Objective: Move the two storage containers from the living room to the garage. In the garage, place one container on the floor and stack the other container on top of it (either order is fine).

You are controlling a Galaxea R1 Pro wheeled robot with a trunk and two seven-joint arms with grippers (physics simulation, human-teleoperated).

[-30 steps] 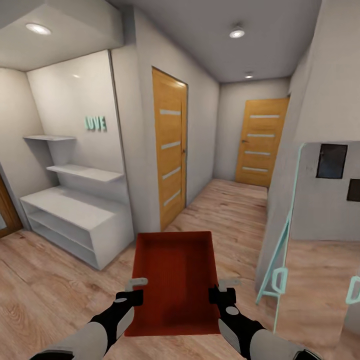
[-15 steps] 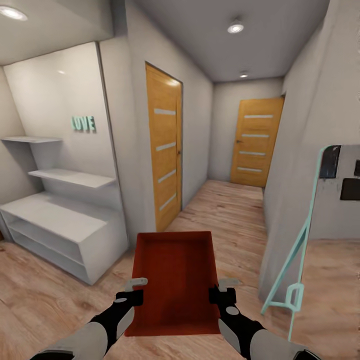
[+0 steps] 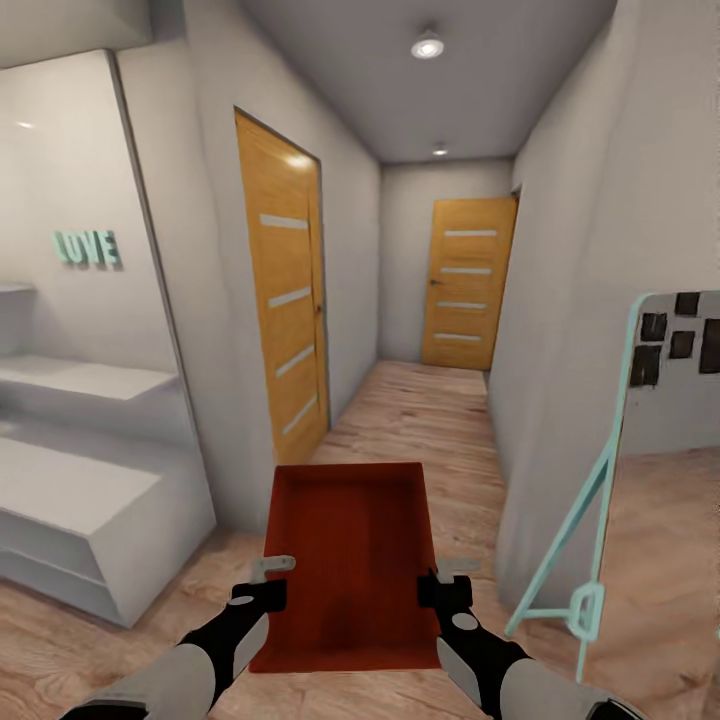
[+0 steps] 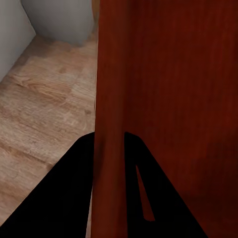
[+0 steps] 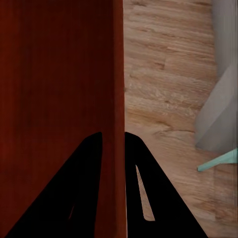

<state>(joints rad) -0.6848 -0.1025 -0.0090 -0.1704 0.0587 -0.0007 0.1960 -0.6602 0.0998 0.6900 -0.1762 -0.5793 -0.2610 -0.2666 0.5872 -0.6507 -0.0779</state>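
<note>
Wood plank floor (image 3: 430, 420) runs ahead of you down a narrow white corridor, with one light-wood door (image 3: 285, 300) on the wall left of the bin and a second door (image 3: 465, 283) at the corridor's far end. You carry one bin (image 3: 350, 560) level in front of the trunk, open top up and empty as far as the head view shows, held clear above the planks. Your left gripper (image 3: 268, 580) pinches the bin's left wall, and the left wrist view shows that wall (image 4: 111, 124) running between the two dark fingers (image 4: 74, 198), one inside and one outside, closed down to the wall's thickness. Your right gripper (image 3: 442, 580) does the same on the right wall, seen in the right wrist view with the rim (image 5: 115, 99) clamped between its fingers (image 5: 144, 198). To the left of the bin stands a white shelf unit (image 3: 70, 500) under teal LOVE letters (image 3: 88, 247); to its right leans a teal-framed mirror (image 3: 640, 440). Judging by this, you are mid-transport with the first bin: no grey concrete is in sight, so the garage is not yet reached. Still to do: get through to the garage, set this bin on the concrete, fetch the other bin, and stack it on top.
</note>
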